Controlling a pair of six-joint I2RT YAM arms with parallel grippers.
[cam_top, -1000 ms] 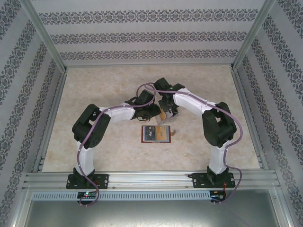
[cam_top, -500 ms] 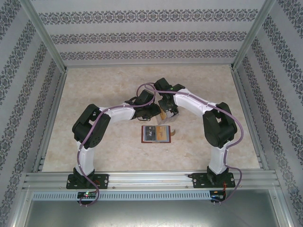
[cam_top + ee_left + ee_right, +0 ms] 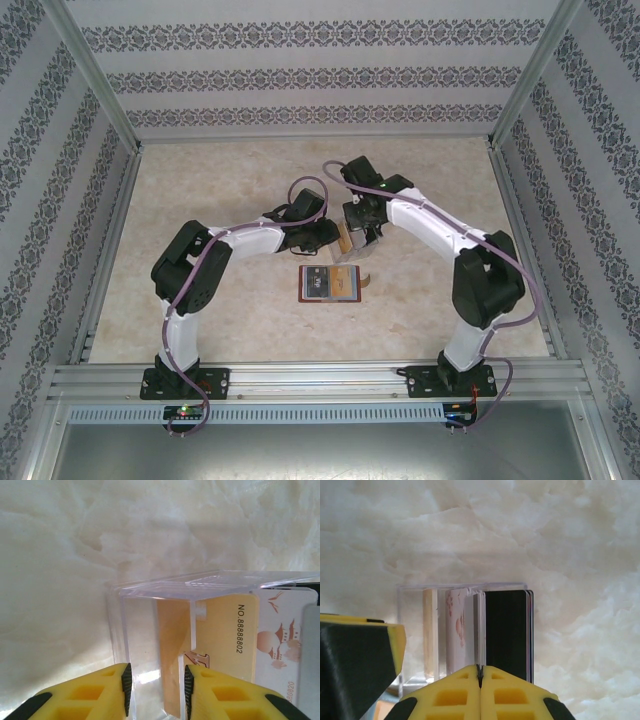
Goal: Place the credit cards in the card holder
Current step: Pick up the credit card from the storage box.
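Your left gripper (image 3: 156, 692) has its yellow fingers partly apart, clamped on the end of the see-through plastic box (image 3: 150, 587). The thin plastic credit cards (image 3: 455, 630) stand on edge in there, from a tan card (image 3: 220, 630) to a black card (image 3: 506, 630). Your right gripper (image 3: 480, 677) is squeezed fully together right under the pale card edges, can't tell if one's caught. The small reddish-brown leather card holder (image 3: 330, 284) lies on the marbled beige table (image 3: 200, 200), just on your side of the box.

Tan card (image 3: 220, 640), black card (image 3: 506, 630), clear case (image 3: 210, 582)
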